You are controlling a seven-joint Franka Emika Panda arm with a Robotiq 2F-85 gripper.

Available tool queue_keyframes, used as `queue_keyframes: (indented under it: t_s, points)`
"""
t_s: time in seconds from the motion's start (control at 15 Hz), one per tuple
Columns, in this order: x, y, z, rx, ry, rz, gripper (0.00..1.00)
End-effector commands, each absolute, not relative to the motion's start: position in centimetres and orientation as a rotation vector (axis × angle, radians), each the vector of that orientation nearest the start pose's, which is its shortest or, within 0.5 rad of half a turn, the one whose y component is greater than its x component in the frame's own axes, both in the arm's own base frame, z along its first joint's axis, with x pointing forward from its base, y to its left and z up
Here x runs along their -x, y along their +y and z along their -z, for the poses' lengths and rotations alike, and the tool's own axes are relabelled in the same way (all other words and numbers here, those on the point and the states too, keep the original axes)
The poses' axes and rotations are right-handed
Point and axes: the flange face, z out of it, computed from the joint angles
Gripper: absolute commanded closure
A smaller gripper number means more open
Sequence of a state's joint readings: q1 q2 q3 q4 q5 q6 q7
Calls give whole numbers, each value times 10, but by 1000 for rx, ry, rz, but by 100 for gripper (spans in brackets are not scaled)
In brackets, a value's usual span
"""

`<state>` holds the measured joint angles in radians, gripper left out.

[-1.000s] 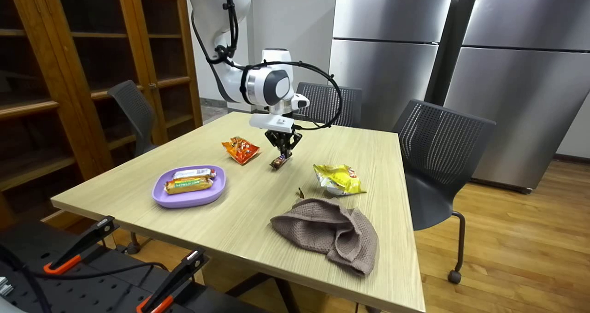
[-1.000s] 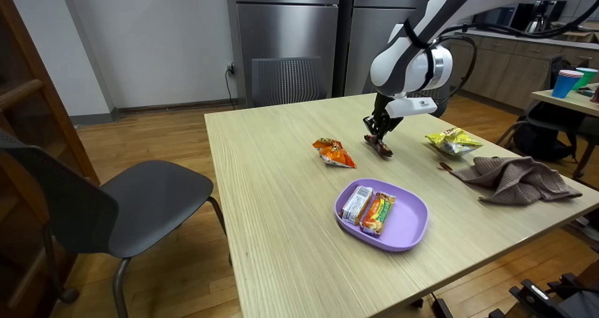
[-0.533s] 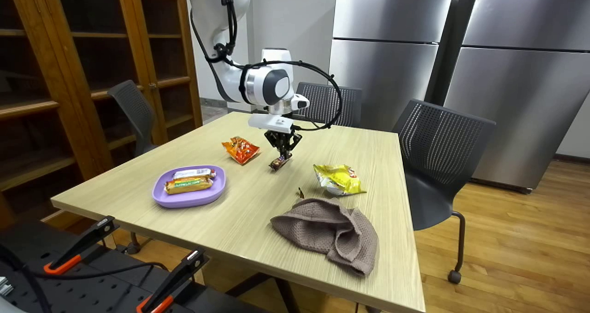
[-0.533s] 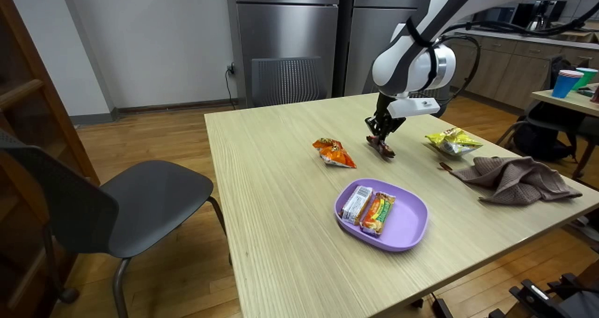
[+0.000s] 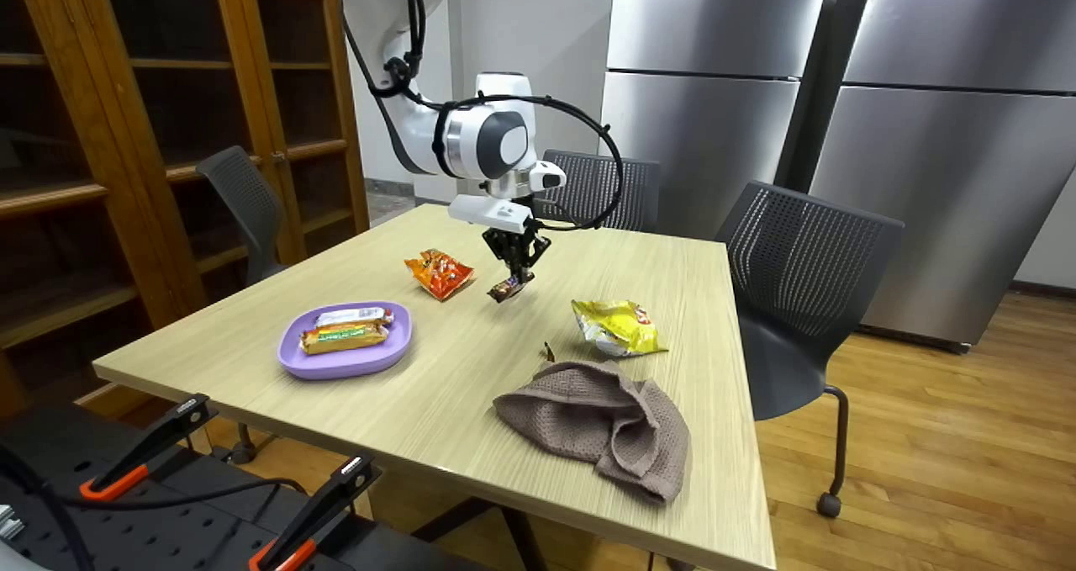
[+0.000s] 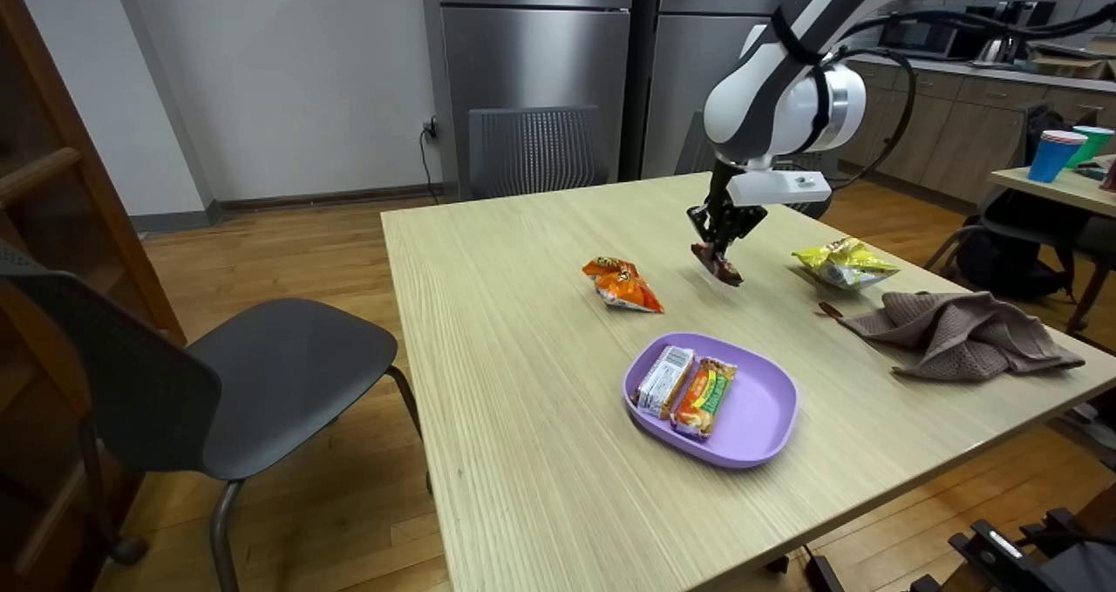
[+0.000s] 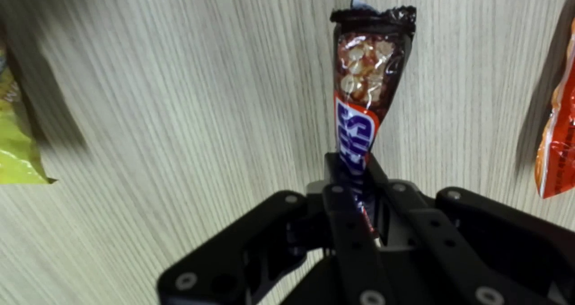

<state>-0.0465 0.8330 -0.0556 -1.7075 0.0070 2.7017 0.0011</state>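
Observation:
My gripper (image 7: 353,172) is shut on a dark brown snack bar (image 7: 366,67) with a blue, white and red label. In the wrist view the bar's far end juts out beyond the fingers, while its near part is partly hidden between them. Both exterior views show the bar (image 5: 507,289) tilted and slightly above the wooden table (image 6: 514,383), under the gripper (image 6: 717,241). An orange snack bag (image 5: 440,273) lies close to one side of it. A yellow snack bag (image 6: 844,263) lies on the opposite side.
A purple plate (image 6: 763,404) holds a white-wrapped bar (image 6: 664,380) and an orange-green bar (image 6: 704,398). A crumpled brown cloth (image 5: 597,428) lies near the table's edge by the yellow bag. Dark chairs (image 5: 782,302) stand around the table.
The gripper has risen a little with the brown bar in its fingers; the bar has come up off the table and tilted. Bags, plate and cloth have stayed put.

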Motion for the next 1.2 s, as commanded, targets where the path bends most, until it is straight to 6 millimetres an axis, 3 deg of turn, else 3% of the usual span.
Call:
queue_keyframes:
  t_s: [0.0, 0.47, 1.13]
  points:
    - [-658, -59, -145, 3165, 255, 262, 97]
    - [-630, -33, -160, 3147, 460, 260, 97]
    - [-586, 6, -167, 3138, 778, 223, 97]
